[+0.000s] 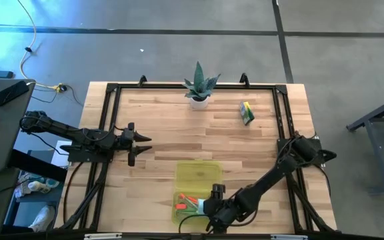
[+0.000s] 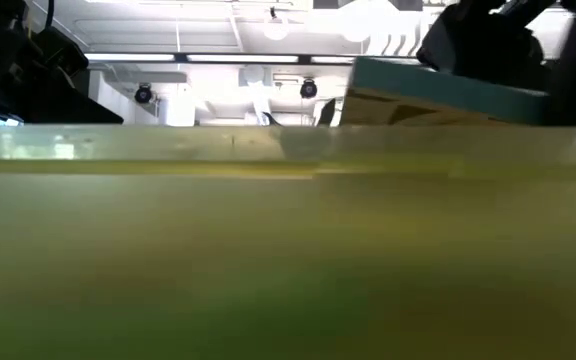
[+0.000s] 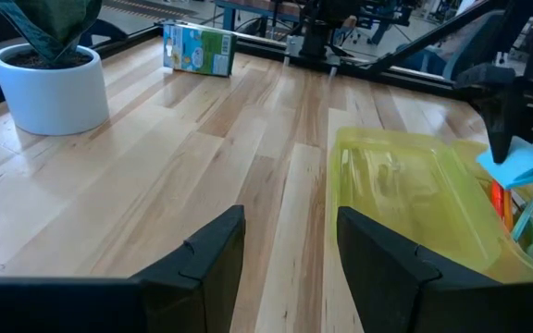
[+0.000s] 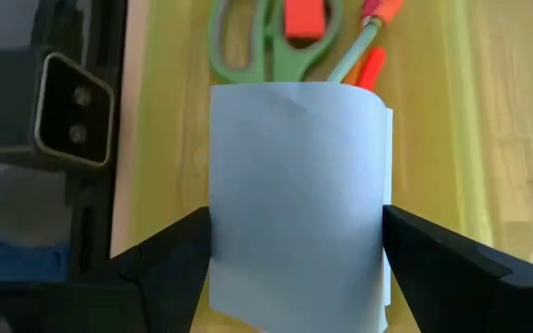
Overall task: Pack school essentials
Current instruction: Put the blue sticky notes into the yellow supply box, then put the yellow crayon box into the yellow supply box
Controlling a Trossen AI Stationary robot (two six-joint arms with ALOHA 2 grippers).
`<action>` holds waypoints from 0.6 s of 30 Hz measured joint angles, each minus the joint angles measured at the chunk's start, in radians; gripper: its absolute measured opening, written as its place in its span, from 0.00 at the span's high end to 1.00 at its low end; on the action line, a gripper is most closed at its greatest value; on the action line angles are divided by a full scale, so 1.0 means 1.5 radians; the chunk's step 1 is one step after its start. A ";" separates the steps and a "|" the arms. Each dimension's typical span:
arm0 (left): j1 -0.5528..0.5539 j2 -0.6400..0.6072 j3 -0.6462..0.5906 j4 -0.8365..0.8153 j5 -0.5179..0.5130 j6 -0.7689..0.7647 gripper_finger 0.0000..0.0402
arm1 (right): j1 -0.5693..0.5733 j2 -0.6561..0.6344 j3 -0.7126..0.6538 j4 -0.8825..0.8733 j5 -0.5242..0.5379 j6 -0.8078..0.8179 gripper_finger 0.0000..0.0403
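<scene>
My right gripper is shut on the light-blue square notepad above the near half of the open yellow-green case. Green-handled scissors, a red eraser, pencils and a red marker lie in the case below it. The notepad also shows in the left wrist view and the low view. The green-yellow crayon box lies on the table at the far right. My left gripper is open and empty, left of the case. My right gripper pinches the notepad by two opposite edges between its two fingers. The fingers come from above, pointing down. The notepad is lifted clear, over the items in the case, roughly level with a slight tilt.
A small potted spiky plant stands at the far edge, middle. A black frame runs around the tabletop. Bare wood lies between my left gripper, the plant and the crayon box.
</scene>
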 joint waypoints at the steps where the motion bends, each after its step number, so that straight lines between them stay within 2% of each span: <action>1: 0.000 0.000 0.000 0.000 0.000 0.000 0.60 | 0.001 0.000 0.000 0.001 -0.001 -0.005 0.27; 9: 0.000 0.000 0.000 0.000 0.000 0.000 0.60 | 0.009 0.001 0.000 -0.014 -0.001 -0.004 0.22; 18: 0.000 0.000 0.000 0.000 0.000 0.000 0.60 | 0.009 0.001 0.000 -0.023 0.013 0.009 0.02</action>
